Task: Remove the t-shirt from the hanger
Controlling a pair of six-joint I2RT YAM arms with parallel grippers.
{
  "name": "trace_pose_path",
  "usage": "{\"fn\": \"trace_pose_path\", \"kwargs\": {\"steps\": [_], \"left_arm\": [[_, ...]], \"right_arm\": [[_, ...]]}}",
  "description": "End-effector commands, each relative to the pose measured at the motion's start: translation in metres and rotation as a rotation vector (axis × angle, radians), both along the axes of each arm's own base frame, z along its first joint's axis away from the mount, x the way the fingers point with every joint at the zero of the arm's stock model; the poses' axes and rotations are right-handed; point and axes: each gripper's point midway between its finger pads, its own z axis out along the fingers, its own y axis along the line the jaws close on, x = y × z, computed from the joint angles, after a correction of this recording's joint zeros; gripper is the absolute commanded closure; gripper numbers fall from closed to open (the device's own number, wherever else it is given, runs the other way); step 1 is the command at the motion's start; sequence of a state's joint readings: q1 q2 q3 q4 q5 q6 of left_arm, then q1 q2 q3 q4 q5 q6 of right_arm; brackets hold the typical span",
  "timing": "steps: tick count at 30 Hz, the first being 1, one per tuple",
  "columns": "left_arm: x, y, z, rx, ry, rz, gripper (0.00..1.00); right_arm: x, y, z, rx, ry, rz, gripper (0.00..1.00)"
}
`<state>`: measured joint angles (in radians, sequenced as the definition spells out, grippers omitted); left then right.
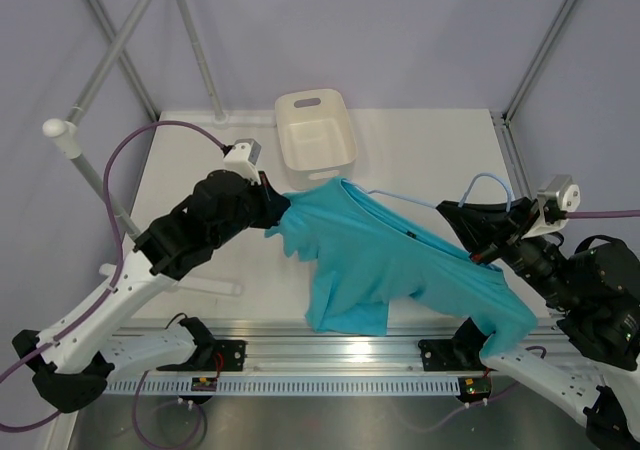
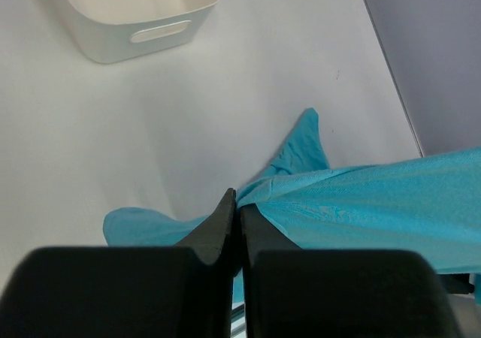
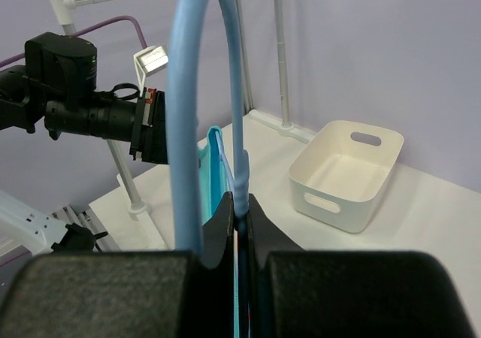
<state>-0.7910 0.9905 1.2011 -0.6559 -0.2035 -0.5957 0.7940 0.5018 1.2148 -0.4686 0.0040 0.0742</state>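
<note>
**Operator:** Teal cloth is sitting pinched in my left pincer (image 2: pixel 237 203). The jaws are closed right down on an edge of the t-shirt (image 1: pixel 390 260), and from there the fabric is running taut toward the other arm.

**Supervisor:** And the other side?

**Operator:** My right pincer (image 3: pixel 239 203) is clamping shut on the neck of the hanger (image 3: pixel 188 90). The hook is rising directly above its fingers. The shirt is hanging stretched between the two pincers, and its far corner looks to be draping over my right arm.

**Supervisor:** What is worrying you?

**Operator:** I am judging the left bite to be shallow, so a hard pull could slip the cloth out. The collar may also be catching on a hanger shoulder. That would twist the wire in the right grip rather than free the shirt. The draped corner could snag on the arm too.

**Supervisor:** Room to move?

**Operator:** Bare table (image 1: pixel 190 180) is lying below and outward of the left pincer. The white tub (image 1: pixel 315 135) is sitting just beyond it, and the grey rack poles (image 1: pixel 85 165) are standing farther outward, so I am favouring a pull outward and toward me.
</note>
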Motion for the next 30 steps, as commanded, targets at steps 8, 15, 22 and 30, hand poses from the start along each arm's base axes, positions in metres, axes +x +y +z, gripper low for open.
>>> {"fn": "trace_pose_path", "kwargs": {"steps": [8, 15, 22, 30], "left_arm": [[0.031, 0.088, -0.048, 0.306, 0.082, 0.342, 1.00], [0.033, 0.072, -0.050, 0.248, 0.086, 0.260, 1.00], [0.033, 0.012, -0.018, 0.063, -0.023, -0.027, 0.93], [0.026, -0.019, -0.008, 0.063, -0.053, -0.240, 0.02]], "right_arm": [[-0.030, -0.072, 0.105, 0.307, -0.277, -0.161, 1.00], [-0.030, -0.071, 0.090, 0.280, -0.271, -0.164, 1.00], [-0.013, -0.036, 0.078, 0.262, -0.387, -0.114, 1.00], [0.053, 0.023, 0.042, 0.153, -0.338, -0.147, 1.00]]}}
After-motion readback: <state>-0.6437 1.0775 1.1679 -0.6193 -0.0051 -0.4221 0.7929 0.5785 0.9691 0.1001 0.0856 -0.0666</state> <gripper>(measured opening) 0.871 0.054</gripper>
